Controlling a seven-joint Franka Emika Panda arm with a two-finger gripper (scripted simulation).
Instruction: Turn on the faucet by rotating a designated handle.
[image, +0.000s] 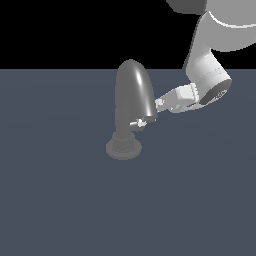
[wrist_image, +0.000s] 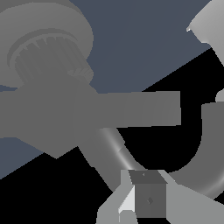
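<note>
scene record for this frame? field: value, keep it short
faucet: dark grey arched spout on a ribbed round base, upright
handle: small pale stub low on the spout, on the exterior view's right
tool: at the spout's right edge, above the handle
tool state: cannot tell open or shut
contact with handle: cannot tell
surface: flat blue-grey

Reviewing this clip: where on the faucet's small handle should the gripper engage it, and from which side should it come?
Best taken at the free pale tip of the handle, which juts sideways low on the faucet spout, above the ribbed base. Approach from the exterior view's right, where the gripper already sits; the thick spout blocks the other side. The stub looks too small to clamp easily, so a push at the tip probably suits it.
</note>
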